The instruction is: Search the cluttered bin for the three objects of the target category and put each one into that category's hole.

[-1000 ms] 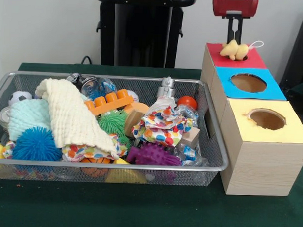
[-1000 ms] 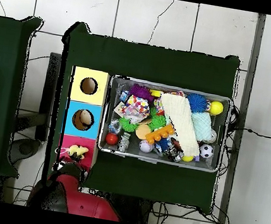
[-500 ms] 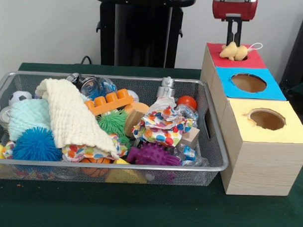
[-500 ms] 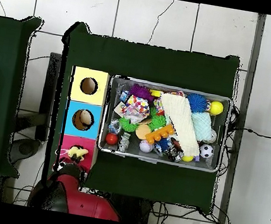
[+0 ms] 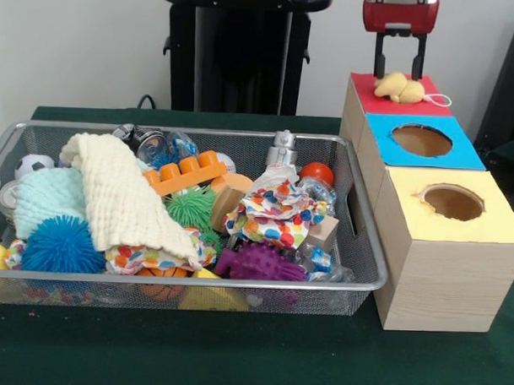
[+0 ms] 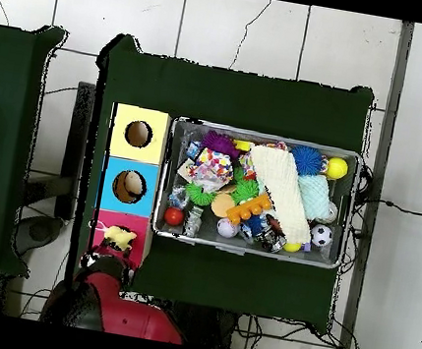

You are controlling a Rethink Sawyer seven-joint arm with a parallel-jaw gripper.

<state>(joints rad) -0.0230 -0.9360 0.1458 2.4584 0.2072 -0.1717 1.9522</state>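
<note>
My gripper (image 5: 400, 56) hangs with its fingers apart, empty, just above the yellow plush toy (image 5: 400, 87). The toy lies directly below me on the red top of the box (image 5: 363, 88), over its hole, apparently not dropped through. I judge this the release step; next I should check that it falls in, perhaps nudge it, then go back to the wire bin (image 5: 362, 247) beside the boxes for another. The overhead view shows something inside the blue hole (image 6: 129, 186); the front view does not.
</note>
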